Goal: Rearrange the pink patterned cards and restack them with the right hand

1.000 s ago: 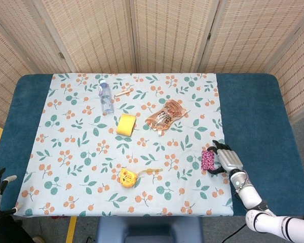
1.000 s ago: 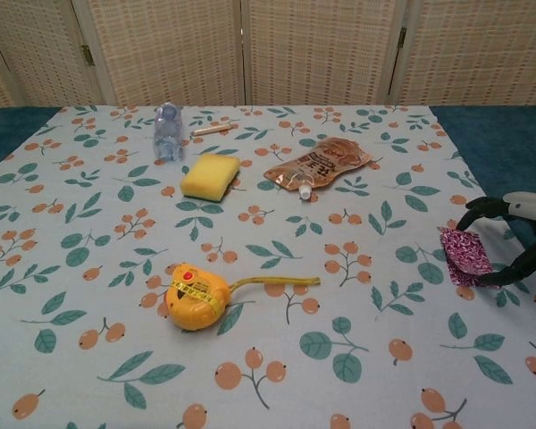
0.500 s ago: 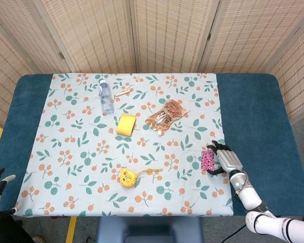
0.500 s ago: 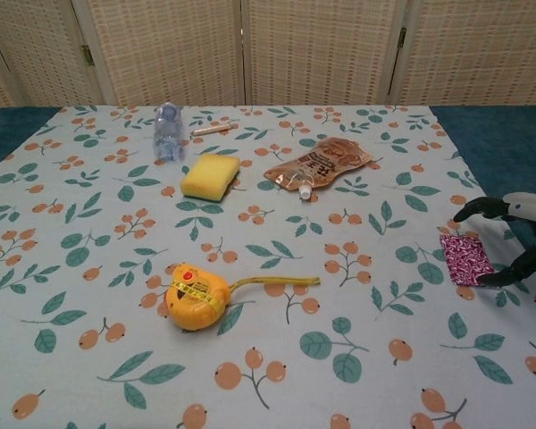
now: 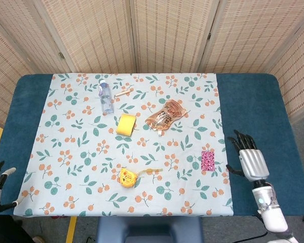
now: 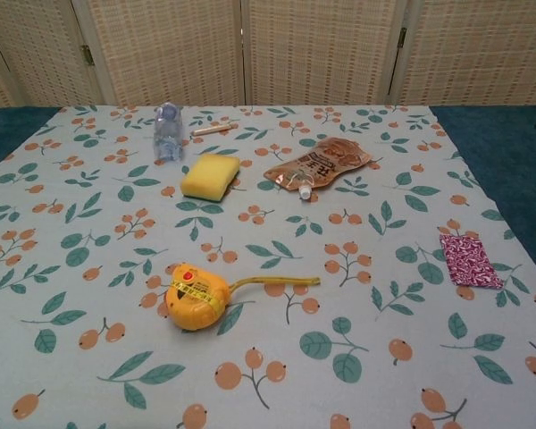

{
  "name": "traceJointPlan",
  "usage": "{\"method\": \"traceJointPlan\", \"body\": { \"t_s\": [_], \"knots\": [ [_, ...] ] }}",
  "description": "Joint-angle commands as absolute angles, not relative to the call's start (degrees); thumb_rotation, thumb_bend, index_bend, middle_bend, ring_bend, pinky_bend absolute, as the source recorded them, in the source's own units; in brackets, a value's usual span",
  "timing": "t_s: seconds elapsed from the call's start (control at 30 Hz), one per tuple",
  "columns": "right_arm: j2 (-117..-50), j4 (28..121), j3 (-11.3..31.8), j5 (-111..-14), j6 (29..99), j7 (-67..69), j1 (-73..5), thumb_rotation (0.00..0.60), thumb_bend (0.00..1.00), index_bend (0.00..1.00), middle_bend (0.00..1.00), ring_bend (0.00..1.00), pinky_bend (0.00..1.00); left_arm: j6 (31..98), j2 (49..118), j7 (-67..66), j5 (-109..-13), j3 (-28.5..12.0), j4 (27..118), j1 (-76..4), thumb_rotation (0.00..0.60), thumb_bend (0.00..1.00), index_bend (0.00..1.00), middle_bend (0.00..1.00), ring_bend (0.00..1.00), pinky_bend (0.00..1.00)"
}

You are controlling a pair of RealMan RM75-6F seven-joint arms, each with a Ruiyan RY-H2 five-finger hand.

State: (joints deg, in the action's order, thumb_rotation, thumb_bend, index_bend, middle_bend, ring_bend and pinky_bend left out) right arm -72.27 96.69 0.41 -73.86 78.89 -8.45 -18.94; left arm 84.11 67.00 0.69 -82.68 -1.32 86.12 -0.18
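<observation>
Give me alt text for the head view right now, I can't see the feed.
The pink patterned cards lie in a stack on the floral cloth, free of the open right robot hand beside them over the blue table. Farther left lie a yellow tape measure, sponge, brown pouch and water bottle.

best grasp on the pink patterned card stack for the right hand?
The pink patterned card stack lies flat near the cloth's right edge. Probably pinch its two long edges from above, coming in from the right, where the open right hand hovers. It looks thin, so fingertips must catch the edges.
</observation>
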Motion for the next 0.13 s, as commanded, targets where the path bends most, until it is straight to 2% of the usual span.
{"method": "traceJointPlan", "body": {
  "t_s": [0.03, 0.13],
  "knots": [
    [-68.77, 98.64, -2.54, -80.93, 86.22, -6.08, -13.01, 0.6, 0.25, 0.13, 0.04, 0.0, 0.0, 84.77, 67.35, -0.34, -83.27, -1.8, 86.86, -0.63, 0.6, 0.19, 0.22, 0.0, 0.01, 0.0],
    [-68.1, 98.67, -3.11, -83.41, 89.71, -5.85, -10.58, 0.6, 0.25, 0.13, 0.04, 0.0, 0.0, 85.93, 67.95, -1.47, -83.84, -2.33, 87.49, -0.84, 0.6, 0.19, 0.22, 0.0, 0.01, 0.0]
  ]
}}
